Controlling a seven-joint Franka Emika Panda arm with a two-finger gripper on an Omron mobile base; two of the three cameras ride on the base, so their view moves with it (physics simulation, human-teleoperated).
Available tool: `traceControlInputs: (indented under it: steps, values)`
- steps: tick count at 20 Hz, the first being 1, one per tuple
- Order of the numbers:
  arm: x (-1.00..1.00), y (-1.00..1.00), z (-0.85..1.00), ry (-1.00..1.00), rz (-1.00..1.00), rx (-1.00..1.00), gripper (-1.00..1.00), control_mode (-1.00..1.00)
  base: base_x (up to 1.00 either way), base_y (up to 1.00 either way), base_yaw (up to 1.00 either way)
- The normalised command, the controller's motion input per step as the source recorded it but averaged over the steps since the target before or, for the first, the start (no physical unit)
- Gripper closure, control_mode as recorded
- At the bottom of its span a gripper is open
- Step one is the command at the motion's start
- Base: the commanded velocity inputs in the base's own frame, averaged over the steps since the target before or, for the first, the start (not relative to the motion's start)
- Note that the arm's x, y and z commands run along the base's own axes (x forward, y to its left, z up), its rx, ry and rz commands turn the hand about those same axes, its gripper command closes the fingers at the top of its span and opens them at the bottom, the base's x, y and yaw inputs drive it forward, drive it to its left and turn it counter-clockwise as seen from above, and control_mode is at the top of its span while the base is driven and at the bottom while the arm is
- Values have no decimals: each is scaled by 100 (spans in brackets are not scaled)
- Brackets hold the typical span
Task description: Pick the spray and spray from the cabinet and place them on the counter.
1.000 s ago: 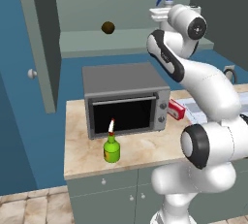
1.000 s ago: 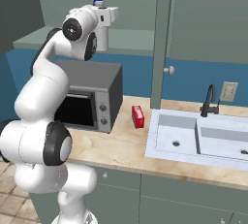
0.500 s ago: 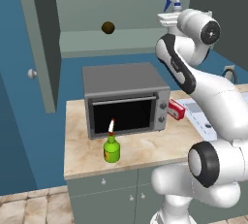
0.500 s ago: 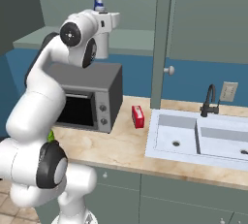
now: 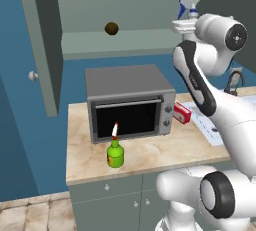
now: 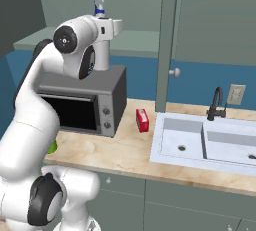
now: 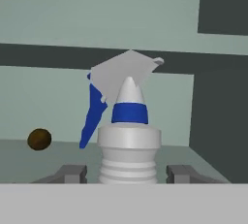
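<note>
Two spray bottles are showing for us. The tall grey-white spray point(image 7: 129, 145) is filling the middle of the hand view, upright in our gripper, with its blue trigger hanging at its left. Our gripper point(image 7: 127, 173) is sitting low in that view, one finger tip point(image 7: 72, 172) on each side of the bottle's ribbed body. The tips are standing partly open around the bottle, and we are seeing a grip on it. In the left base view the nozzle point(image 5: 186, 9) is peeking above the hand at the upper right. The green spray point(image 5: 115, 152) is standing upright on the counter point(image 5: 150, 152) at lower centre, just in front of the toaster oven point(image 5: 129, 102). The brown ball point(image 5: 111, 28) is lying on the shelf at upper centre, well apart from the tall bottle. A red box point(image 6: 142, 120) is resting on the counter between the oven and the sink point(image 6: 205, 142).
</note>
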Motion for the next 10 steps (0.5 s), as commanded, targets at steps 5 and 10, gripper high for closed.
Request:
traceControlInputs:
  steps: [5, 10]
  values:
    - [-64, -6, -13, 2, 0, 0, 100, -100, 0, 0, 0]
    - [-65, -7, -31, 0, 2, 4, 100, -100, 0, 0, 0]
